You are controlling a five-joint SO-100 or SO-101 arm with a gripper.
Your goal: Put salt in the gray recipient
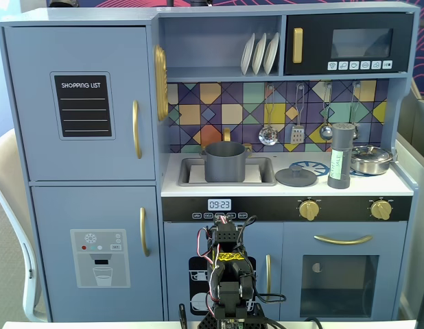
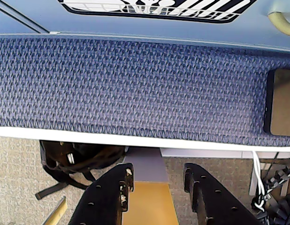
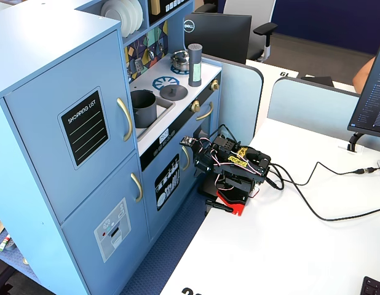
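Observation:
The salt (image 1: 340,157) is a tall gray shaker with a pale green label, upright on the toy kitchen's counter right of the sink; it also shows at the back in the other fixed view (image 3: 195,64). The gray recipient (image 1: 224,161), a matte pot with a flared rim, stands in the sink (image 3: 142,107). My arm (image 1: 229,277) is folded low on the white table in front of the kitchen (image 3: 236,169), far below both. In the wrist view my gripper (image 2: 157,168) points down past the table edge, open, with nothing between its black fingers (image 2: 107,197).
A flat gray lid (image 1: 296,177) lies between sink and shaker, and a shiny pan (image 1: 371,159) sits to the right. Utensils hang on the tiled wall. A blue fabric strip (image 2: 135,84), a phone (image 2: 281,103) and a backpack (image 2: 79,157) show below. Cables (image 3: 325,209) cross the table.

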